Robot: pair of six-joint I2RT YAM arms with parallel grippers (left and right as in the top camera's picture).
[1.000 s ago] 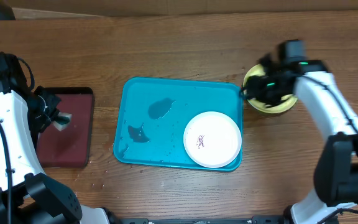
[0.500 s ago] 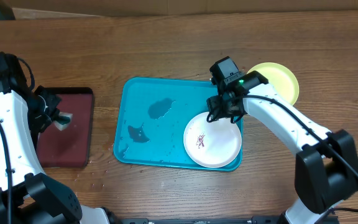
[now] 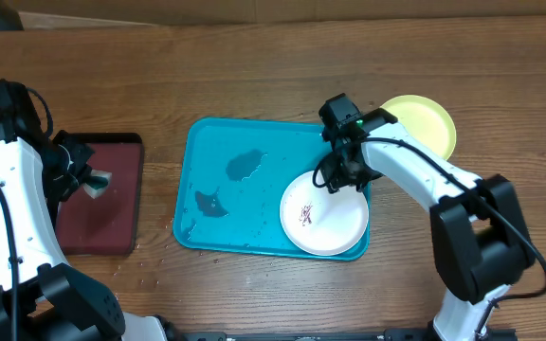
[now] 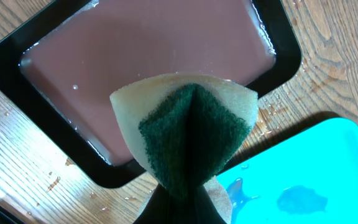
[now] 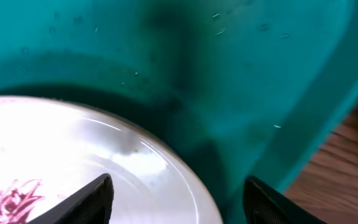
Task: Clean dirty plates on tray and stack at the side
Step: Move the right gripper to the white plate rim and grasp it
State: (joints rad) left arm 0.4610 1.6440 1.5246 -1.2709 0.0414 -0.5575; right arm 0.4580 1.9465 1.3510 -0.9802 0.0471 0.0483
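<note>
Your right gripper (image 3: 336,178) hangs open and empty over the white plate (image 3: 325,216) at the tray's (image 3: 254,220) right end; seat the rim squarely before closing. Your left gripper (image 3: 85,180), left of the tray, clamps the sponge (image 4: 188,124).

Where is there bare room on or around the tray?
Free: left half of the tray, left rim to white plate, bare but two wet patches; the wood strip between it and the maroon tray. Crowded: its right end, with the right gripper and white plate.
</note>
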